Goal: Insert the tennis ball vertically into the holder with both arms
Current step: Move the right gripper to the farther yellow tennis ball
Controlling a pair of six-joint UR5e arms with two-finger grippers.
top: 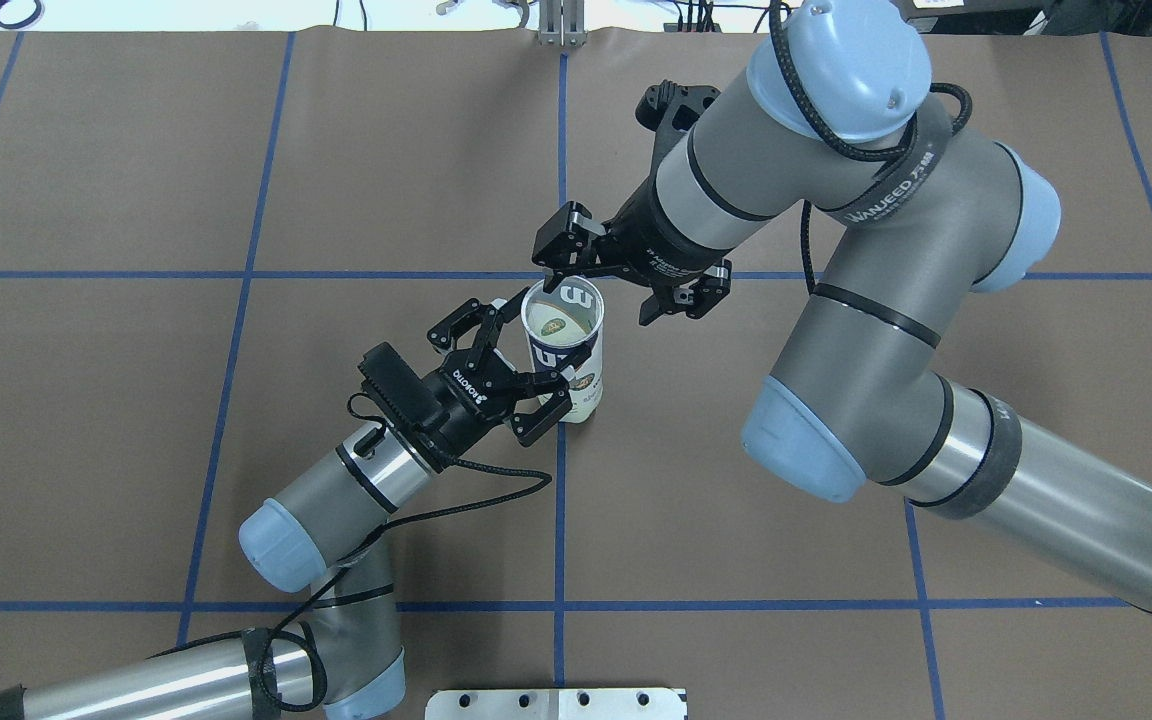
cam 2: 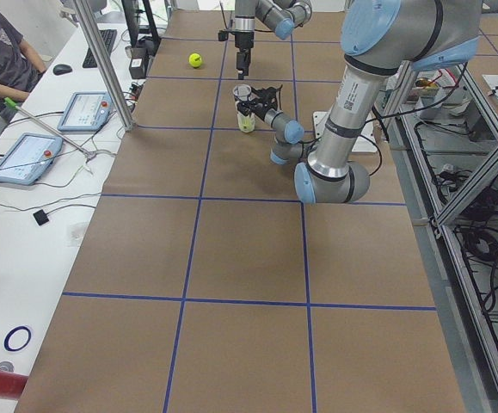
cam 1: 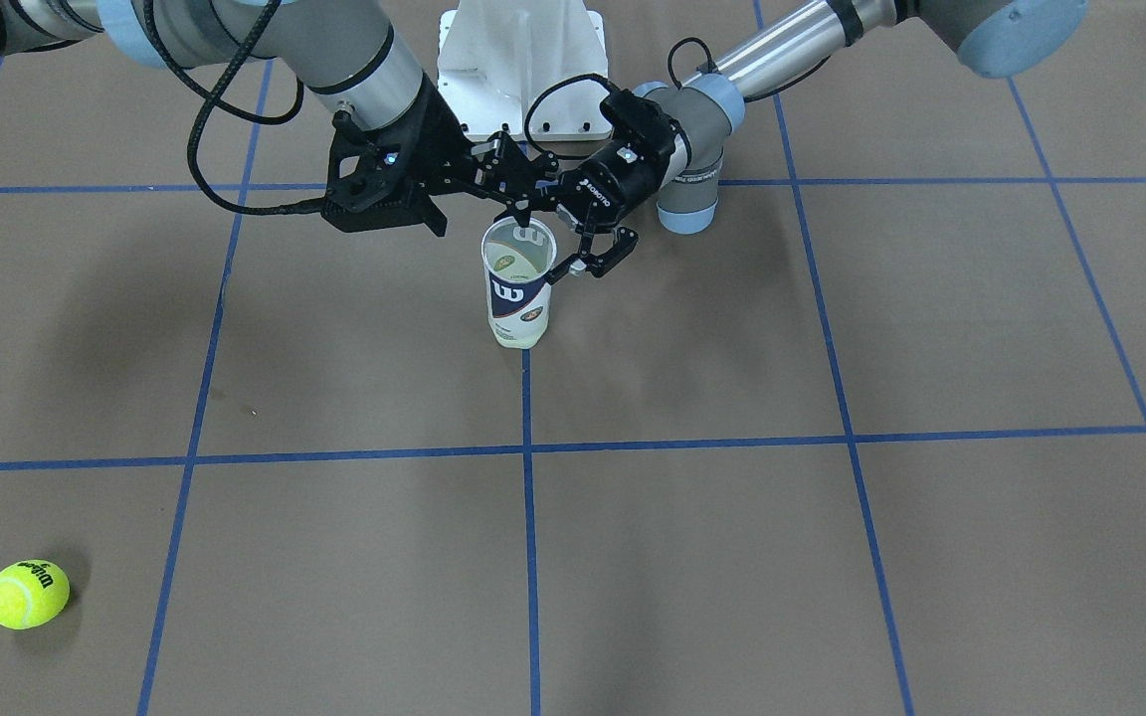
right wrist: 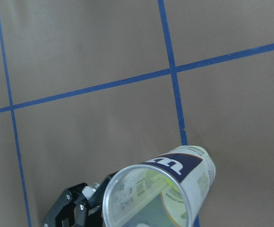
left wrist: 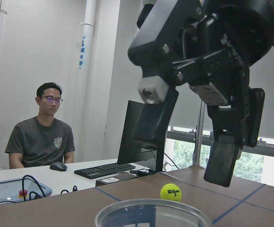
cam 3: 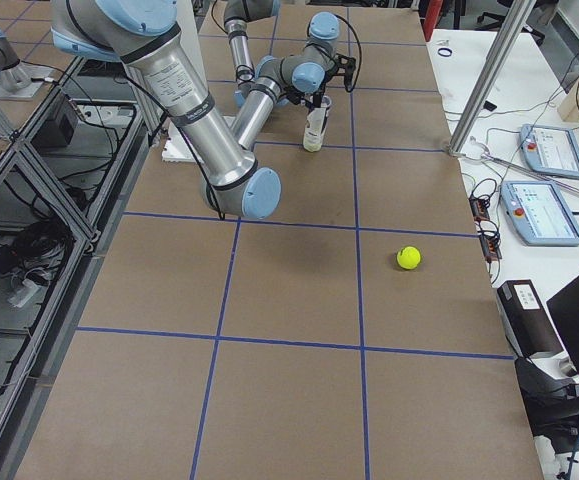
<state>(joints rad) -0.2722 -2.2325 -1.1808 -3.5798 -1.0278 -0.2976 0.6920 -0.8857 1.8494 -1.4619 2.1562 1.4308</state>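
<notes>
On a matte brown table [top: 736, 450] gridded in blue tape [top: 559, 500], the clear cylindrical holder [top: 566, 345] stands upright; left gripper [top: 521, 362] and right gripper [top: 601, 290] both gape beside it.

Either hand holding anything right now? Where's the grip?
Right hand open, empty. Left hand straddles the holder at its upper wall; whether it clamps cannot be told.

Left tool [top: 528, 352] low, near-level, jaws spread; right tool [top: 598, 290] higher, pointing down, jaws spread.
</notes>
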